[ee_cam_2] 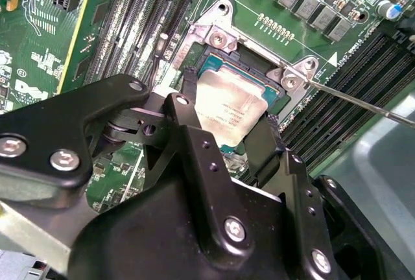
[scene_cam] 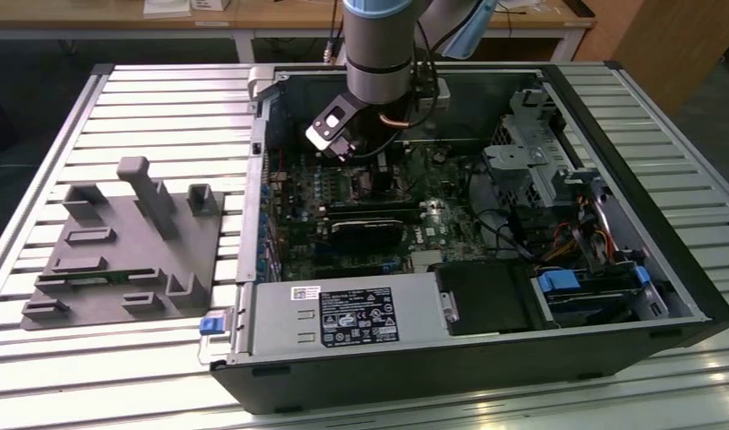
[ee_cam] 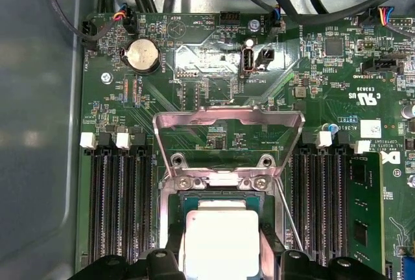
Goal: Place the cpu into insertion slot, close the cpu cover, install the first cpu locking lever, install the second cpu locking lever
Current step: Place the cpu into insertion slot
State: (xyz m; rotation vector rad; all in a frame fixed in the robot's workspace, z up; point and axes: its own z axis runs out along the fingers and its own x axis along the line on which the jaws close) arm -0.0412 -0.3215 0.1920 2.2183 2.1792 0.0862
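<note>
Arm (scene_cam: 377, 45) in the exterior view reaches straight down into the open computer case (scene_cam: 520, 367), with the gripper (scene_cam: 362, 148) low over the green board (scene_cam: 295, 206). Second wrist view: fingers (ee_cam_2: 188, 98) look clamped on two opposite edges of the cpu (ee_cam_2: 230, 105), which sits right between them, in or just above the socket (ee_cam_2: 254, 66), can't tell which. First wrist view: cover (ee_cam: 227, 121) stands flipped open just beyond the cpu, and a thin lever (ee_cam: 288, 215) runs beside the socket
</note>
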